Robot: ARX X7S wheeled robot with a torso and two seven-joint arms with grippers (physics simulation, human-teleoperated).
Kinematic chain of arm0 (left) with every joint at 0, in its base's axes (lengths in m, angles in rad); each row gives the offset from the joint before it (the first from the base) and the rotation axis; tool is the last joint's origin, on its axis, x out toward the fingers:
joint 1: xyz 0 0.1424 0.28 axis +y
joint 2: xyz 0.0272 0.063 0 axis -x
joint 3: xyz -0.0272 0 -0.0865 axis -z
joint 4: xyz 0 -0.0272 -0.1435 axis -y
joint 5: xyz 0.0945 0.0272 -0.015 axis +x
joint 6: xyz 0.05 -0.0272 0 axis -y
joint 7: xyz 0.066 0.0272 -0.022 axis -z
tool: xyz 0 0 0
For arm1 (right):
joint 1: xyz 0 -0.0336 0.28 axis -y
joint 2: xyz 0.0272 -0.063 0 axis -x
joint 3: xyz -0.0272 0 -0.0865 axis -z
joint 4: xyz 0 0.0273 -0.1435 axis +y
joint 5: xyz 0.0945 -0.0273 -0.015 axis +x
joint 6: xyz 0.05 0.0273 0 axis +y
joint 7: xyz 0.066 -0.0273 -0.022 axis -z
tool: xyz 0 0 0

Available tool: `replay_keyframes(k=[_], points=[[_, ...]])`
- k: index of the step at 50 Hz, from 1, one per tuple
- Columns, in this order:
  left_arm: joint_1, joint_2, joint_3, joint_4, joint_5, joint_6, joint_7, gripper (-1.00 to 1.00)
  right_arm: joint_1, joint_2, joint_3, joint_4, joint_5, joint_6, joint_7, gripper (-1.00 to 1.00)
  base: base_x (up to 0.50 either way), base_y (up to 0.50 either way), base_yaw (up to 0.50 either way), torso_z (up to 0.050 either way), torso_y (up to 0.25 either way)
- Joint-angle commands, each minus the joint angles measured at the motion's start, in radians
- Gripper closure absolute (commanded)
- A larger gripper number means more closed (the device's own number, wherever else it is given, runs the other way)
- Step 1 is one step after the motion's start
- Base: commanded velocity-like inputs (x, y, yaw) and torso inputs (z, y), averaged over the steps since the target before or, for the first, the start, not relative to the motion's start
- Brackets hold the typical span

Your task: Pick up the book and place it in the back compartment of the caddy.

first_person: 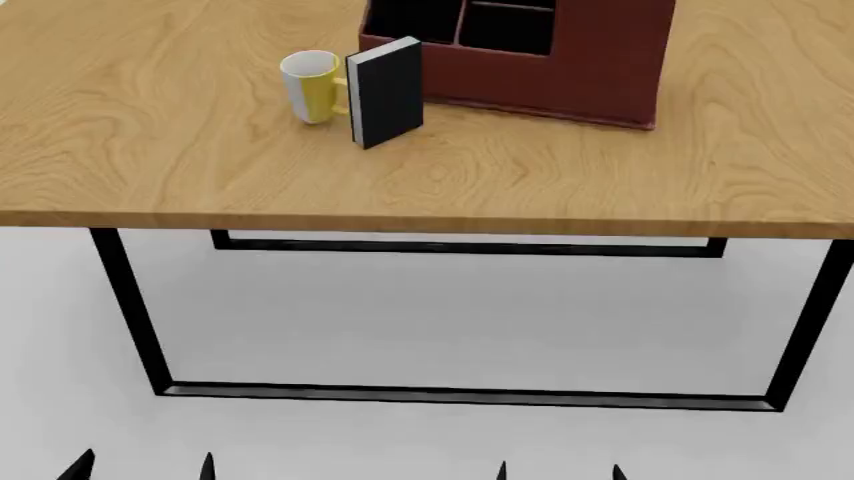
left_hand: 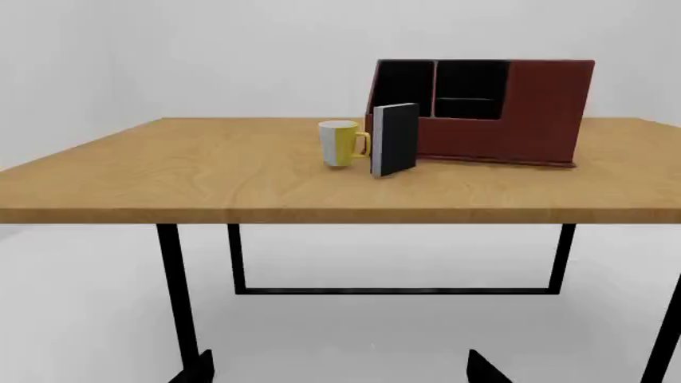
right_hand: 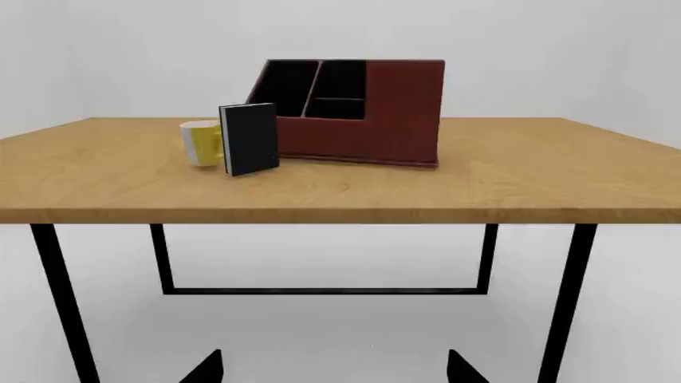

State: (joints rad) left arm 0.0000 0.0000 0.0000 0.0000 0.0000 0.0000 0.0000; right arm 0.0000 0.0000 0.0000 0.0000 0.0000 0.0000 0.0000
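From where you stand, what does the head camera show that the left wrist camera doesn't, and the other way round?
Only the head view looks down on the table top, with both pairs of jaws' tips along its lower edge, left and right; it cuts off the caddy's far side. Only the left wrist view sees the caddy's full tall back and the wall beyond. Both show the book standing upright between mug and caddy.

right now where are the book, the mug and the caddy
book (first_person: 392,90), head view, on its black front cover
mug (first_person: 308,86), head view, on its white side wall
caddy (first_person: 601,70), head view, on its red outer front wall
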Motion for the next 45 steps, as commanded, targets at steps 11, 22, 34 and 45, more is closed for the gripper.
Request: replay_keyframes(k=[11,22,34,45], points=[[0.03,-0.054,0.051,0.017,-0.1,0.06,0.006,-1.0,-0.004,0.037,-0.036,0.0,0.079,-0.019,0.028,-1.0,0.0,0.0,0.0,0.021,0.0],[-0.011,-0.097,0.061,0.394,-0.133,-0.213,-0.036,-1.0,0.069,0.095,-0.035,-0.405,0.09,0.299,0.083,-1.0,0.0,0.0,0.0,0.05,0.0],[-0.176,-0.113,0.022,0.659,-0.254,-0.496,-0.084,-1.0,0.293,0.139,0.005,-0.805,0.173,0.715,0.126,-1.0,0.0,0.0,0.0,0.05,0.0],[-0.249,-0.149,-0.05,0.782,-0.333,-0.546,-0.088,-1.0,0.355,0.164,0.017,-0.926,0.194,0.811,0.147,-1.0,0.0,0.0,0.0,0.05,0.0]])
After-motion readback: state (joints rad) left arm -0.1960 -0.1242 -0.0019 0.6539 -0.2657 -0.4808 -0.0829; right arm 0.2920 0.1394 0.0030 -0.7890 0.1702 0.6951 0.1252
